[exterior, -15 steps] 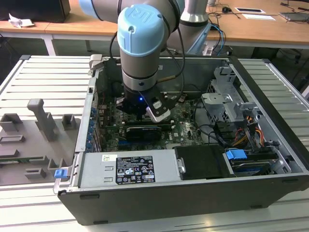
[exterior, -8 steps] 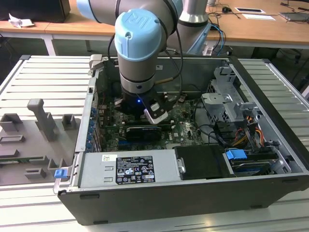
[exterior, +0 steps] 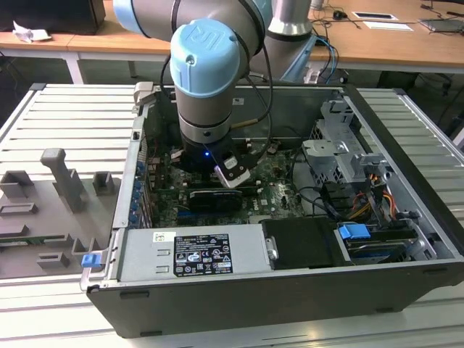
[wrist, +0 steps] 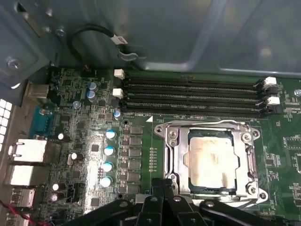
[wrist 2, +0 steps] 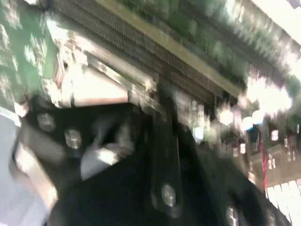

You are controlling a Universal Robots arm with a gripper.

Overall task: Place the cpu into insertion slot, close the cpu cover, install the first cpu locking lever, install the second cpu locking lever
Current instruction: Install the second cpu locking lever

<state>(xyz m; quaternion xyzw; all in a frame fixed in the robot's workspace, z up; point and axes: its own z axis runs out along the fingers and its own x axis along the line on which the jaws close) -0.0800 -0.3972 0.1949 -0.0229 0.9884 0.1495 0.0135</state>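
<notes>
- A grey fixture plate (exterior: 54, 210) with raised blocks lies at the exterior view's left, beside an open computer case (exterior: 239, 290) on a slatted metal table (exterior: 65, 123).
- The robot arm (exterior: 210, 80), capped in pale blue, reaches down into the case over the green motherboard (exterior: 279, 181); a silver-grey power supply (exterior: 192, 254) sits along the case's near wall.
- In the first wrist view, silver-topped capacitors (wrist: 108, 157) stand on the board, with four black memory slots (wrist: 193, 96) running beyond the socket.
- The cpu (wrist: 210, 160) lies flat in the socket, its silvery-beige top showing through the square opening of the cpu cover (wrist: 176, 150), which is folded down around it.
- The gripper (wrist: 164, 207) hangs at the socket's near edge, its black linkage just beside the cover; its fingers are clenched shut, and it carries nothing that shows.
- At the exterior view's right, a drive cage (exterior: 341, 156) and a blue connector (exterior: 354, 233) sit inside the case.
</notes>
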